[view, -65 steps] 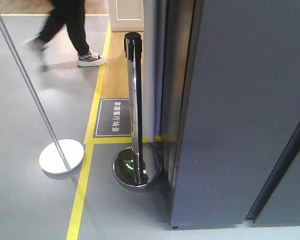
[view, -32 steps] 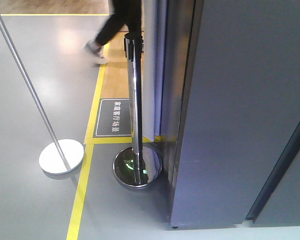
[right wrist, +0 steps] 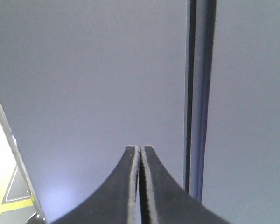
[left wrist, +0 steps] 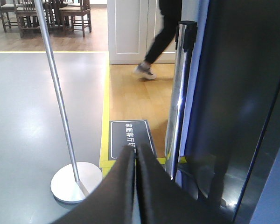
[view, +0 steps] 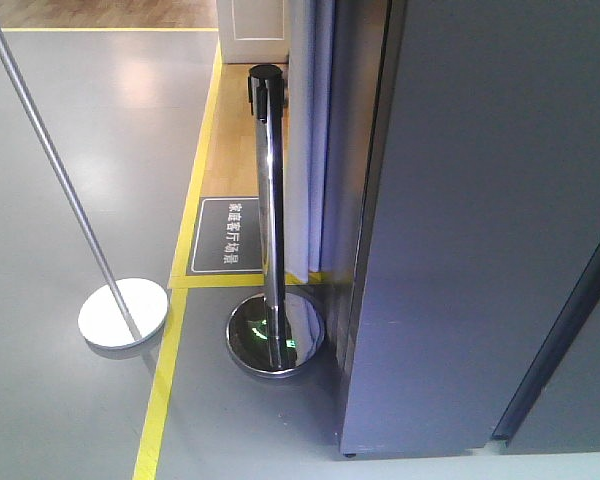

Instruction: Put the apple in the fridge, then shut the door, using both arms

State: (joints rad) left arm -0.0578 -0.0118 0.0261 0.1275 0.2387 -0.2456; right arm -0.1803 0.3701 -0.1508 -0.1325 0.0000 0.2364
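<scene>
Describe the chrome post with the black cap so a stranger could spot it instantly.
Start at the tall grey fridge front filling the right side. Just left of its edge, the shiny chrome barrier post rises upright from a domed mirror base. Unlike the thin, leaning matte pole on a flat white disc farther left, it is thick, reflective and black-capped.

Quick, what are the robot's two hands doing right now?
Left hand: closed, holding nothing.
Right hand: closed, holding nothing, facing the grey fridge.
</scene>
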